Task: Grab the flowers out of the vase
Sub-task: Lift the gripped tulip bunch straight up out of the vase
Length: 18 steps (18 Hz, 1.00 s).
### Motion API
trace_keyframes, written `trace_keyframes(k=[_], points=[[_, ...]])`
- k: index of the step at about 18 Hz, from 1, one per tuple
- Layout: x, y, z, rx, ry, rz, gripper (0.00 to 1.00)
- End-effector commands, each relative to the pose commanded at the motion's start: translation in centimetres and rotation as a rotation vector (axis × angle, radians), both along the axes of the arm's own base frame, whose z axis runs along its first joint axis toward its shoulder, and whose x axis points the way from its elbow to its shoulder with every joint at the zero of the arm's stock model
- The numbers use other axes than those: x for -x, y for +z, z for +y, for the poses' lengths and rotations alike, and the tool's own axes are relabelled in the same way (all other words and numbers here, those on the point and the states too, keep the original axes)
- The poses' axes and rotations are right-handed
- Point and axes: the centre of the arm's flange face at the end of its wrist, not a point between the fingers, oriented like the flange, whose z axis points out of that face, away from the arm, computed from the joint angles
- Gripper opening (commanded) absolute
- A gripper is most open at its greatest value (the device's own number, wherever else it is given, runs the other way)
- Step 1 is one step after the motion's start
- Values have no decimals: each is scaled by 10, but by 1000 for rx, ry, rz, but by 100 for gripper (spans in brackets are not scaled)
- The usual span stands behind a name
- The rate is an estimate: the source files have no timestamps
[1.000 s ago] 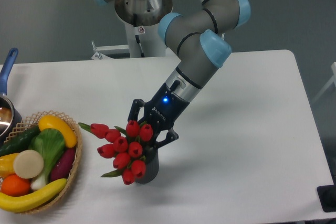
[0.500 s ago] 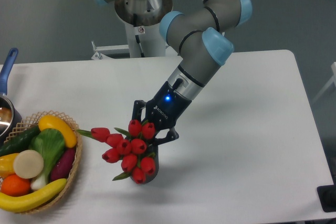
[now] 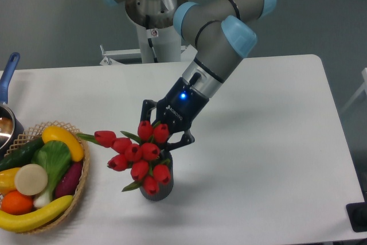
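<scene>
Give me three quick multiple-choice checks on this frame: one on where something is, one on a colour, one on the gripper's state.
1. Where is the woven wicker basket of fruit and vegetables?
A. near left of the white table
B. far right corner
C. behind the arm's base

2. What colour are the tulip buds?
A. yellow
B. red
C. white

3. What is the black two-finger gripper doing?
A. open above the basket
B. resting on the bare table
C. shut on the tulip bunch above the small dark grey vase

Answers: 1 A, the basket sits at the picture's lower left edge. 2 B, every bud is red with green stems. 3 C, the fingers close around the bunch just above the vase.
</scene>
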Motion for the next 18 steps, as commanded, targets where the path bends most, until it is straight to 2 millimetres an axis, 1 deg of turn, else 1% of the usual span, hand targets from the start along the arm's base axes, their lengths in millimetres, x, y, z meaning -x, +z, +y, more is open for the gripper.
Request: trace_keyframes(k=[1,5,8,10,14,18], points=[[0,4,1,0,10,-15,30],[1,33,2,-29,38,-39,30],[1,46,-1,-37,52,-40,30],[1,63,-4,-49,69,-32,30],[4,107,-5,-73,116,-41,30],[10,126,-8,-91,135,-26,30]])
